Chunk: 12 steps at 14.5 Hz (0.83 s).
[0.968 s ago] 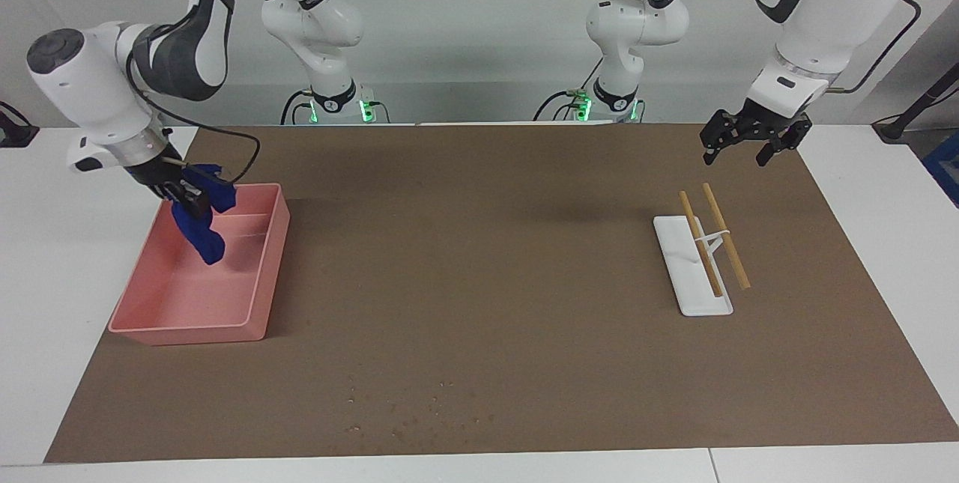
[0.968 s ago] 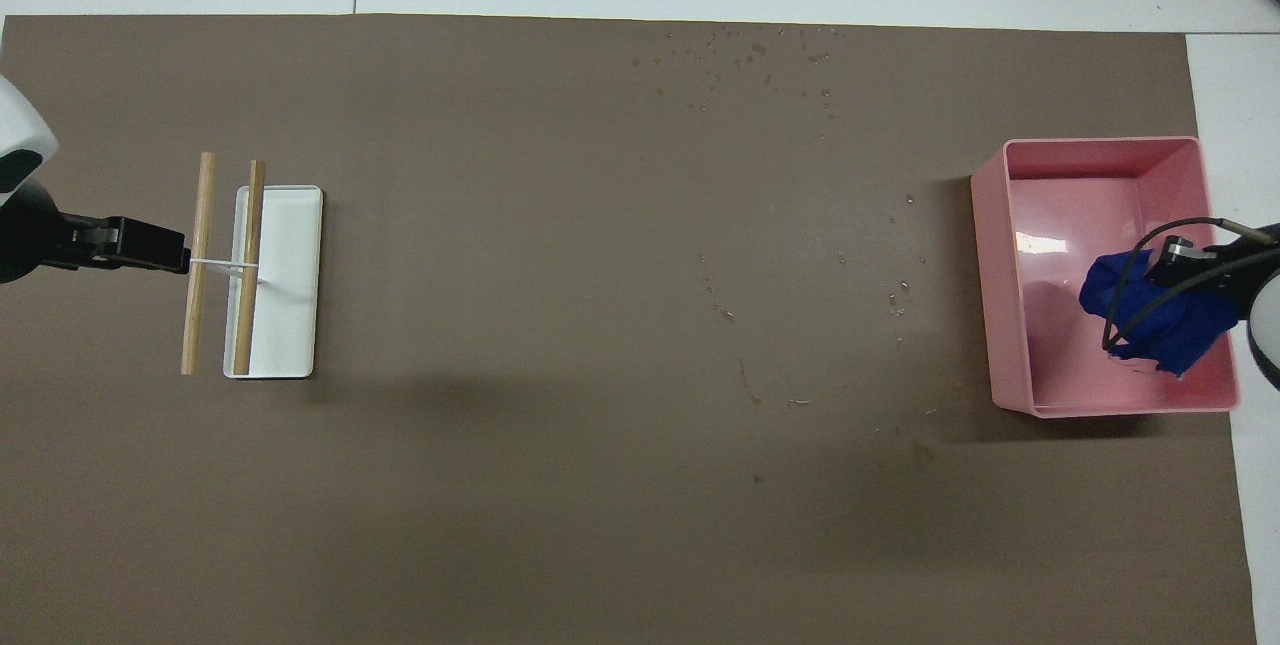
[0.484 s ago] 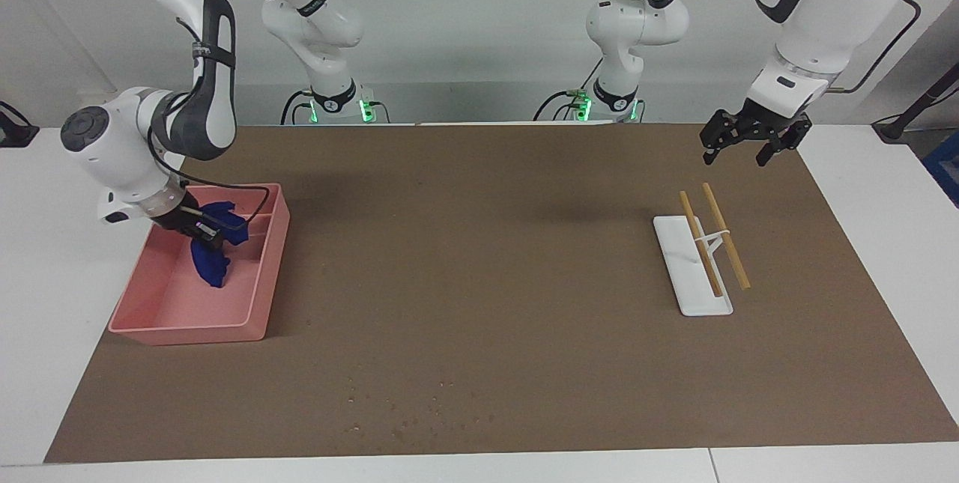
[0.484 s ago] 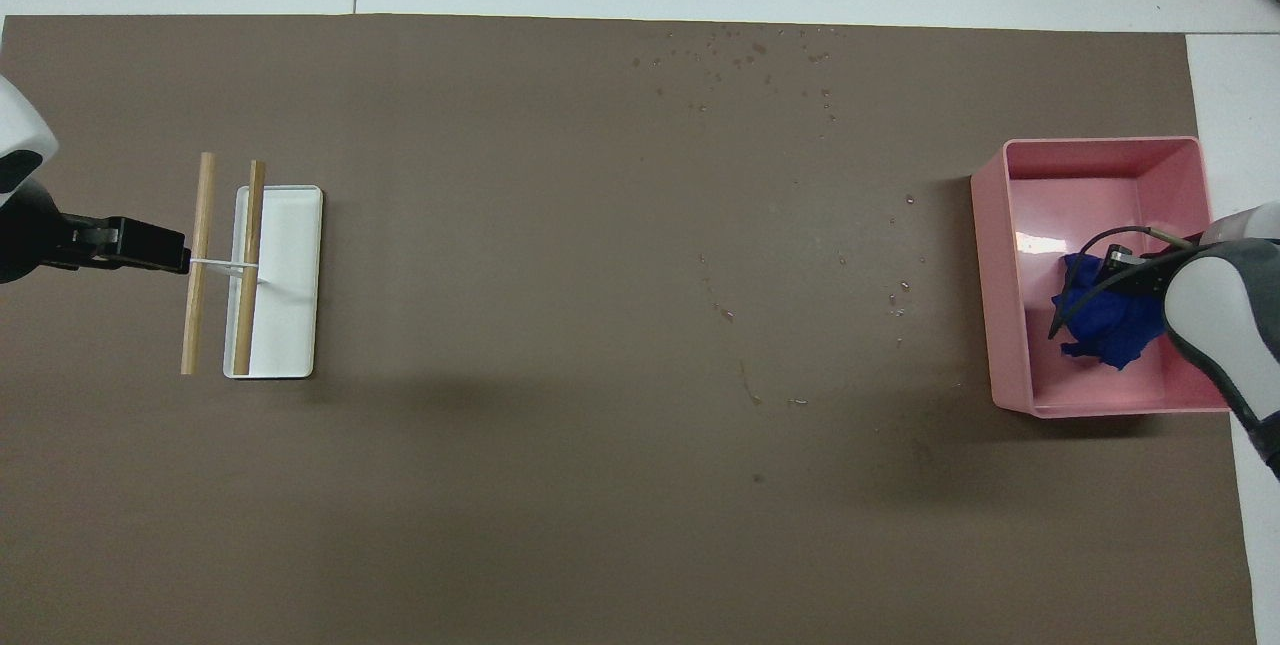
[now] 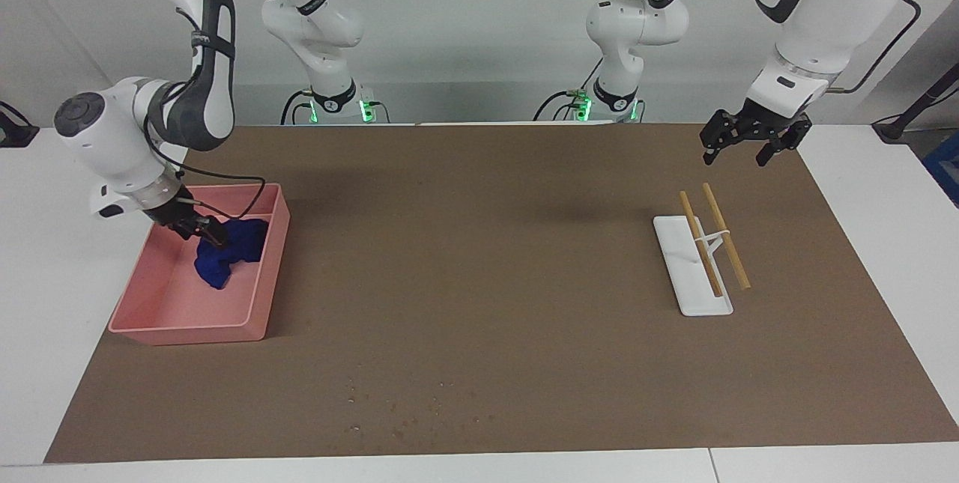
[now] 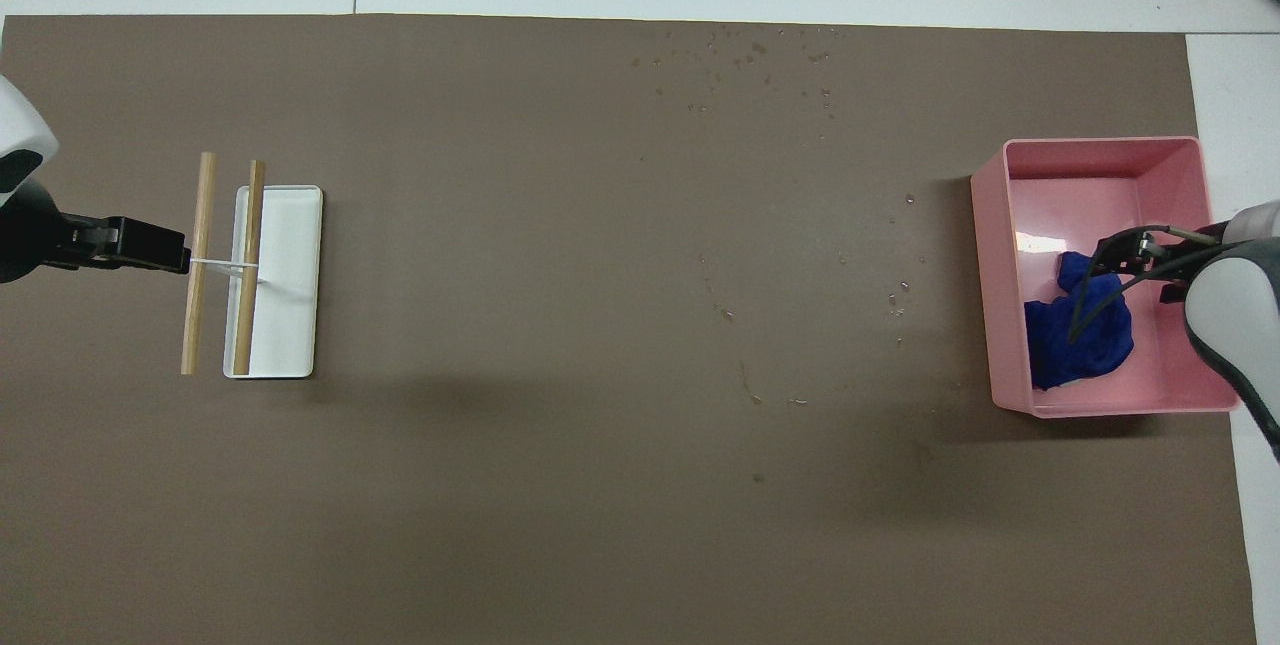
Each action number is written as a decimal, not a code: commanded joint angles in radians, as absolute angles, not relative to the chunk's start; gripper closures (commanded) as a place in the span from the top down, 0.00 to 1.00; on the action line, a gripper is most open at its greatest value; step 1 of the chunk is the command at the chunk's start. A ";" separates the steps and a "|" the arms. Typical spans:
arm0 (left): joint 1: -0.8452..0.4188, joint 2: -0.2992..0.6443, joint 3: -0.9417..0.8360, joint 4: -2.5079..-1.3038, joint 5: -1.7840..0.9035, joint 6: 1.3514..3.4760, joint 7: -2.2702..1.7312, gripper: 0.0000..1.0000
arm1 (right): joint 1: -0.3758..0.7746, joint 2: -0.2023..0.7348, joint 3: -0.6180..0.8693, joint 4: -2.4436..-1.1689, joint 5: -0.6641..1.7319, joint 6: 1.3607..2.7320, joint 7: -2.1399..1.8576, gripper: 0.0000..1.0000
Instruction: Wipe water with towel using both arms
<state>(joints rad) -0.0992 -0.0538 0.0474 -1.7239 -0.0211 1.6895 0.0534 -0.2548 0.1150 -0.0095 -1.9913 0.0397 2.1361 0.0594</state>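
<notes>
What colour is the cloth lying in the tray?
Royal blue towel, clearest in the overhead view.

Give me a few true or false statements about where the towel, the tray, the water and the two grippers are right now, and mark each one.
1. The towel lies inside the pink tray. True.
2. The right gripper is over the white rack. False: it is in the tray, at the towel; the left gripper hangs near the white rack.
3. Water dots the mat's edge farthest from the robots. True.
4. The left gripper holds the towel. False: it is open and holds nothing.
5. Two wooden sticks lie inside the tray. False: they rest on the rack, toward the left arm's end.
</notes>
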 commanded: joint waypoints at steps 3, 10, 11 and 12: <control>-0.095 -0.078 0.046 -1.753 -0.032 1.698 0.048 1.00 | -0.151 -0.041 0.005 -1.950 -0.017 1.995 0.052 1.00; -0.095 -0.078 0.046 -1.753 -0.032 1.698 0.048 1.00 | -0.029 0.020 0.008 -1.566 -0.022 1.639 0.195 1.00; -0.095 -0.080 0.048 -1.753 -0.031 1.698 0.048 1.00 | -0.032 0.026 0.008 -1.502 -0.014 1.588 0.195 1.00; -0.095 -0.078 0.046 -1.753 -0.032 1.698 0.048 1.00 | -0.032 0.026 0.006 -1.464 -0.017 1.556 0.195 1.00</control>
<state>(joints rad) -0.0992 -0.0538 0.0474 -1.7239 -0.0212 1.6895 0.0534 -0.0217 -0.0248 0.0037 -1.6035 -0.0064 1.6443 0.1807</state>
